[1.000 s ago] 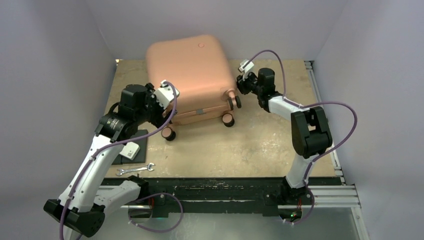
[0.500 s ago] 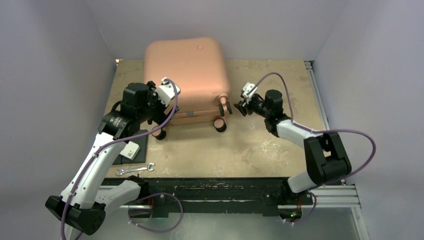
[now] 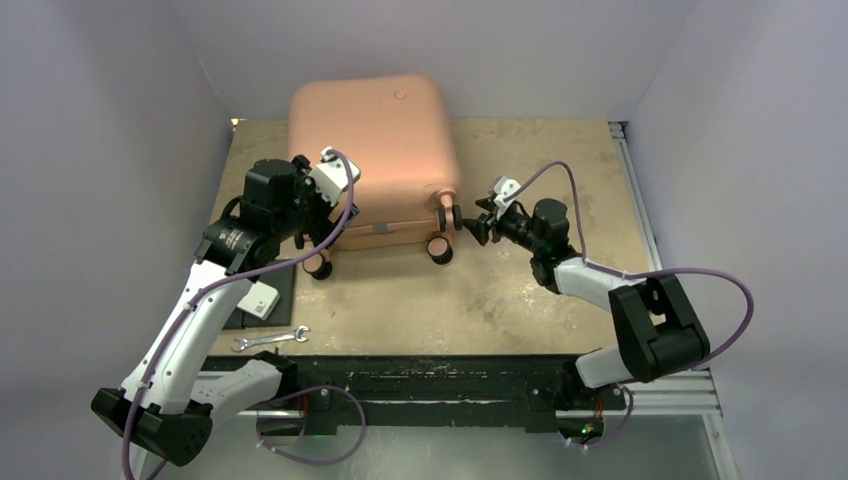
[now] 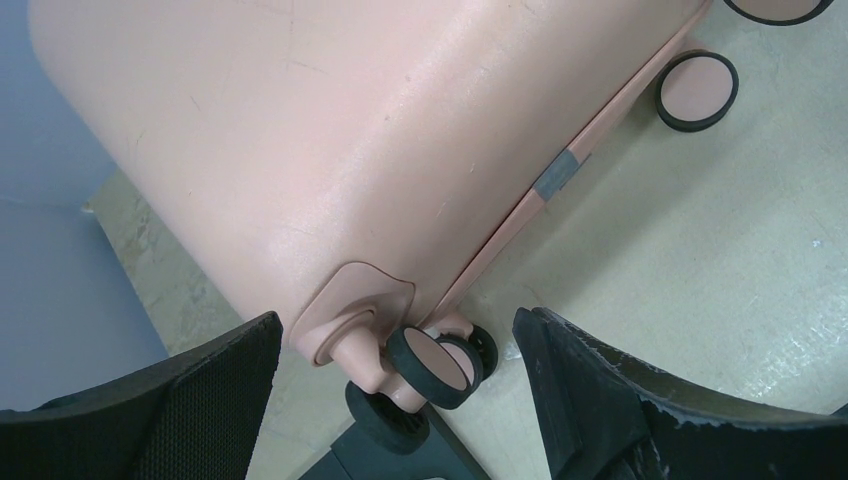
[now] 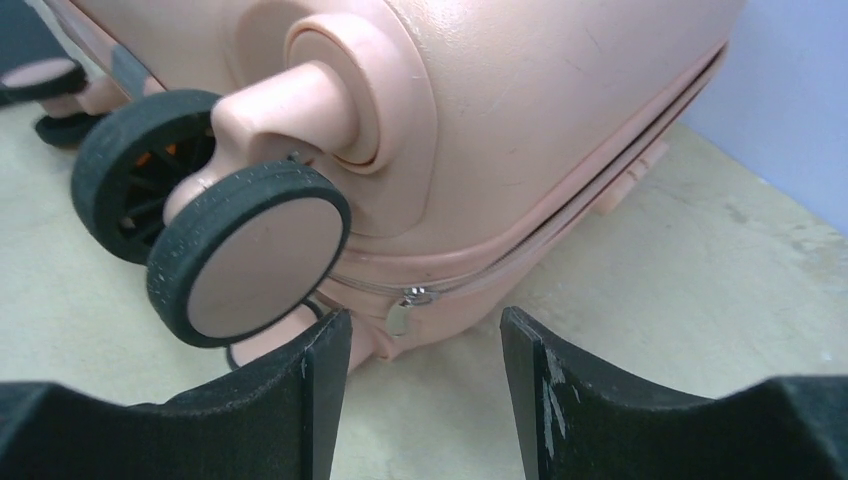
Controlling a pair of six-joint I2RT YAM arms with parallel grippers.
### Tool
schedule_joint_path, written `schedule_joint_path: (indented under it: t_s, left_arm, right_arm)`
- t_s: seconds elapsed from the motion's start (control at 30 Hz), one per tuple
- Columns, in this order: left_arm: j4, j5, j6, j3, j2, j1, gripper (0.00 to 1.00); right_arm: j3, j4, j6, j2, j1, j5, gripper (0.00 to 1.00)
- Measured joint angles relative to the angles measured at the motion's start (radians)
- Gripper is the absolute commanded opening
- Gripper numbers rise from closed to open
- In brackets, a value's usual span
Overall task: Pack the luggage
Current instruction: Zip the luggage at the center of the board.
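The luggage (image 3: 370, 150) is lying flat on the table (image 3: 520, 290) with its 2 shell halves together. It is sitting between the 2 grippers, and its wheeled end is facing the arm bases.

The left gripper (image 4: 395, 318) is hovering released at the near left corner of the case, its 2 fingers (image 4: 200, 400) spread wide and gripping nothing. Just ahead of its tips a corner caster (image 4: 432, 362) is showing, and the pink shell is rising beyond it.

The right gripper (image 5: 422, 320) is also standing released, its jaws parted on an empty gap. Straight ahead of that gap a silver zipper pull (image 5: 400, 316) is hanging from the seam, apart from both fingers. A double wheel (image 5: 250, 265) is sitting ahead toward the left finger's side in the wrist view.

Back behind the left gripper, toward its base, a wrench (image 3: 270, 340) and a black pad (image 3: 285, 275) are lying on the table.
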Motion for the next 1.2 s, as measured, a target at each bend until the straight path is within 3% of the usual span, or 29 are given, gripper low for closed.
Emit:
schedule_joint_path:
  t_s: [0.43, 0.7, 1.0, 1.2]
  left_arm:
    - [0.013, -0.002, -0.006, 0.005, 0.015, 0.0, 0.89]
    - [0.019, -0.002, -0.006, 0.005, 0.015, 0.0, 0.89]
    - [0.019, 0.006, -0.006, 0.005, 0.018, 0.0, 0.89]
    - [0.019, 0.006, -0.006, 0.005, 0.018, 0.0, 0.89]
  right_arm:
    - [-0.003, 0.122, 0.17, 0.156, 0.043, 0.051, 0.59]
    - [-0.039, 0.209, 0.161, 0.194, 0.05, 0.124, 0.47]
    - [-0.04, 0.295, 0.139, 0.195, 0.104, 0.161, 0.44]
    - [-0.04, 0.298, 0.124, 0.198, 0.132, 0.218, 0.29]
